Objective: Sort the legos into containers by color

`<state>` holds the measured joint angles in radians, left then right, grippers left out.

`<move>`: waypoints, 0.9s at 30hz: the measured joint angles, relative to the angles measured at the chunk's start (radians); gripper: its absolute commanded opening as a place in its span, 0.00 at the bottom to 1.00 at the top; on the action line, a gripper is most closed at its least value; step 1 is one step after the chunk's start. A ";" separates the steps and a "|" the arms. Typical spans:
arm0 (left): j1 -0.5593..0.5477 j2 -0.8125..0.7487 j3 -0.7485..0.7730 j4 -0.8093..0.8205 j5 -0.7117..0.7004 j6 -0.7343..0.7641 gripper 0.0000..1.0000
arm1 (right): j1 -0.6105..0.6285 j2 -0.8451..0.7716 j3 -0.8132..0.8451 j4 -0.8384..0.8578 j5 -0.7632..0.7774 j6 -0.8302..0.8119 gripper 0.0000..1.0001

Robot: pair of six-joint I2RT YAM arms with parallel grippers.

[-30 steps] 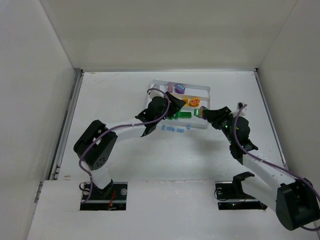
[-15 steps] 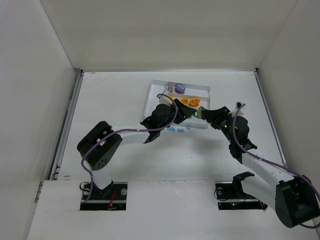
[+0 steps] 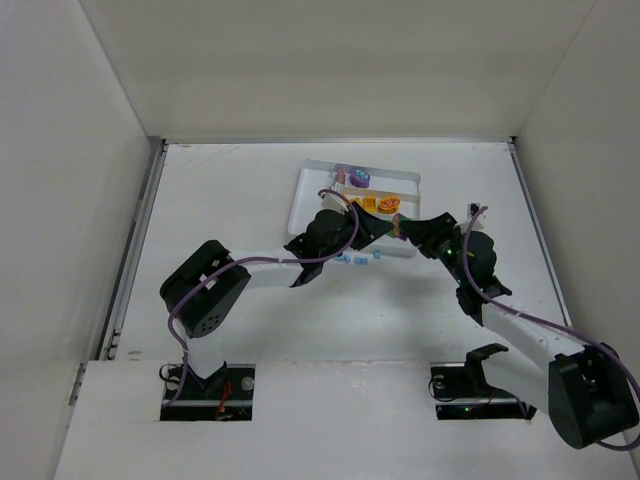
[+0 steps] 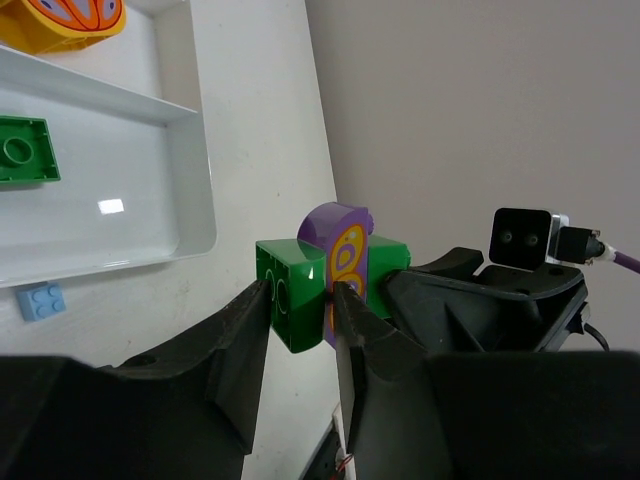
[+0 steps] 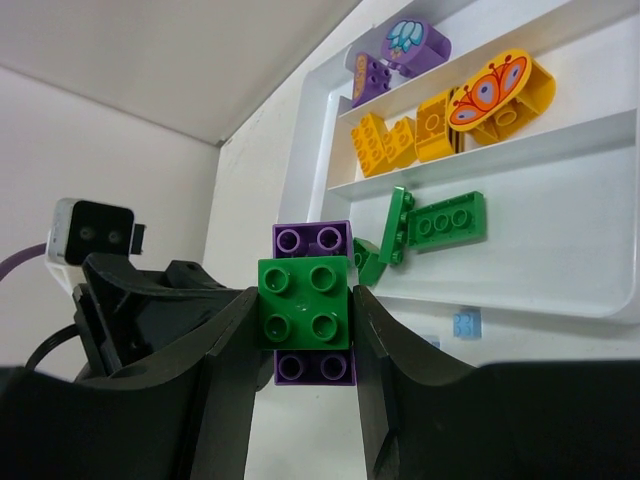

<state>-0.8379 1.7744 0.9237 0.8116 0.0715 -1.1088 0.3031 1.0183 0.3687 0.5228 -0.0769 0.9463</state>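
A clump of green and purple legos (image 3: 393, 226) hangs between both grippers just off the white tray's (image 3: 298, 195) near right corner. My left gripper (image 4: 300, 290) is shut on the clump's near green brick (image 4: 283, 300). Behind it is a purple piece with a yellow pattern (image 4: 347, 255). My right gripper (image 5: 305, 302) is shut on the other green brick (image 5: 304, 300), with the purple brick (image 5: 312, 240) behind it. The tray (image 5: 318, 140) holds purple (image 5: 400, 45), yellow-orange (image 5: 440, 110) and green (image 5: 440, 222) legos in separate compartments.
A few pale blue legos (image 3: 352, 259) lie on the table just in front of the tray; one shows in the left wrist view (image 4: 40, 300) and one in the right wrist view (image 5: 466, 323). White walls enclose the table.
My left gripper has moved right from over the tray to the clump in my right gripper. The right arm has barely moved.
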 measured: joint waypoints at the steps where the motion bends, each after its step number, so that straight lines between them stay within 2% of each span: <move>1: 0.000 0.001 0.000 0.000 0.000 0.000 0.24 | 0.000 0.002 0.000 0.003 -0.004 0.001 0.31; 8: 0.002 0.001 0.001 0.006 0.002 0.001 0.15 | -0.003 0.003 -0.003 0.010 -0.010 0.009 0.31; 23: 0.033 -0.018 -0.051 0.056 0.063 0.003 0.14 | -0.023 -0.016 -0.013 0.008 -0.067 0.024 0.30; 27: 0.057 -0.020 -0.062 0.043 0.032 0.011 0.13 | -0.036 -0.025 -0.014 0.013 -0.066 0.027 0.30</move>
<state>-0.7807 1.7546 0.8619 0.8547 0.1040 -1.0973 0.2668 0.9936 0.3542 0.5354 -0.1429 0.9730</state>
